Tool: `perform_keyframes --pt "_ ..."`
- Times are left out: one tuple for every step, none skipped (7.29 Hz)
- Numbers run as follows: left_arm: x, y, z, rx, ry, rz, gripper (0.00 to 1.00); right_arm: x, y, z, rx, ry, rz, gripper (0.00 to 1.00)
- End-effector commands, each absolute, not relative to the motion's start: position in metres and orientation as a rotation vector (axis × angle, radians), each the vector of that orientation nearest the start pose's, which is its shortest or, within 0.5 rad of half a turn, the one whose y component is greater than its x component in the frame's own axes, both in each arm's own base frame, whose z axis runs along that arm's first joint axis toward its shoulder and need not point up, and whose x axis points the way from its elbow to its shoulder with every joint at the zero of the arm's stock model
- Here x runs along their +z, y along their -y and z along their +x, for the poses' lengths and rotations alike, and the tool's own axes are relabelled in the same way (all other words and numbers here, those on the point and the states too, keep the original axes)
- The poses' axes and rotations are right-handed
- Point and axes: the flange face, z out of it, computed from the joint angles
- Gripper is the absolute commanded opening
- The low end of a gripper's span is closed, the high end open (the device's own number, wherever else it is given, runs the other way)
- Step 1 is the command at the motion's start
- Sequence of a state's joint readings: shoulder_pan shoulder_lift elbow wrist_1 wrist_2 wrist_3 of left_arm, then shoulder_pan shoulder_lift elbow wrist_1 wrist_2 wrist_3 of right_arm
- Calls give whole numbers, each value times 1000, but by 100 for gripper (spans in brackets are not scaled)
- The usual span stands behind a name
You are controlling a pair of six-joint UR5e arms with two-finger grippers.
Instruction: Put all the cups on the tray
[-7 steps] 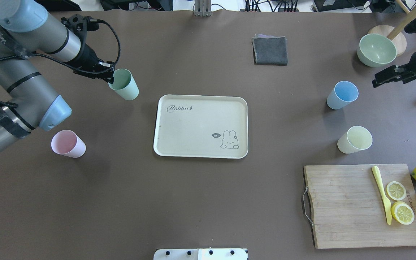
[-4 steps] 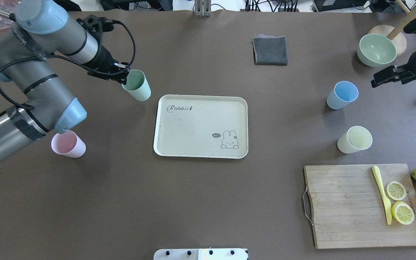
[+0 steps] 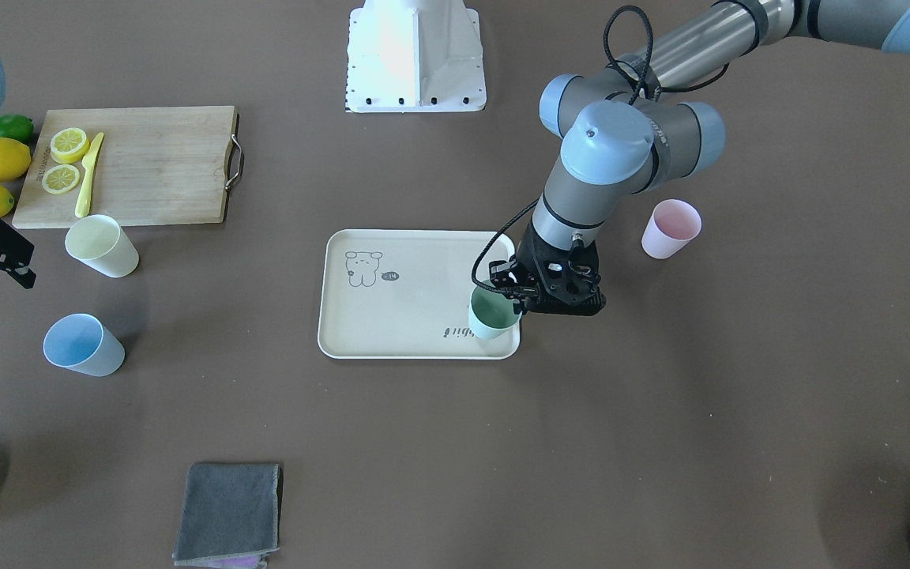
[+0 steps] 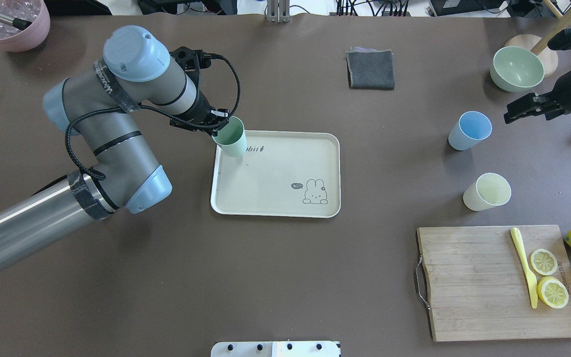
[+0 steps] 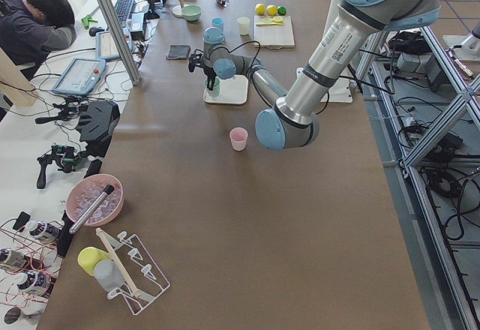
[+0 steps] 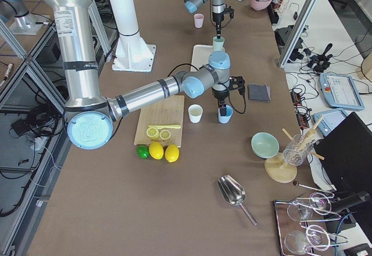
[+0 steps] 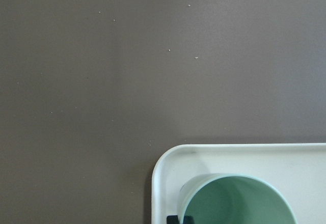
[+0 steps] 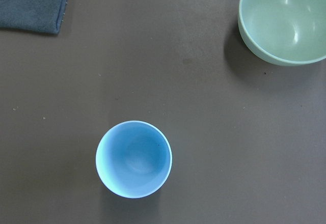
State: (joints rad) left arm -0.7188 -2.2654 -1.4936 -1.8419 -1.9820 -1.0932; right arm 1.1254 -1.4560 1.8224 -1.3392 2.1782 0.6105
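Here, left hand (image 4: pixel 217 130) gripping mint cup (image 4: pixel 231 140), over tray (image 4: pixel 275 201) corner

Left arm enters overhead view from 8 o'clock, elbow folded high, forearm reaching toward 3 o'clock. I read left gripper (image 4: pixel 217 130) pointing down, fingers clamped on rim of mint green cup (image 4: pixel 233 145). Right arm hangs at 3 o'clock edge; right gripper (image 4: pixel 511 113) projects from wrist toward 8 o'clock, fingers spread apart, gripping nothing.
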Motion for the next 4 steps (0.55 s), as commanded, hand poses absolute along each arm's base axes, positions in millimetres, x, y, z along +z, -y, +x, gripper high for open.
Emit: perform_keyframes --pt "240 547 487 -31 -935 183 38 457 522 -165 -25 800 199 100" --pt "240 547 486 -32 -935 185 80 460 519 -165 -25 799 194 100" --pt "238 546 486 -30 -938 186 92 466 514 -162 -21 796 182 100" --pt "229 543 481 -24 -956 193 96 468 509 -160 -20 799 174 100"
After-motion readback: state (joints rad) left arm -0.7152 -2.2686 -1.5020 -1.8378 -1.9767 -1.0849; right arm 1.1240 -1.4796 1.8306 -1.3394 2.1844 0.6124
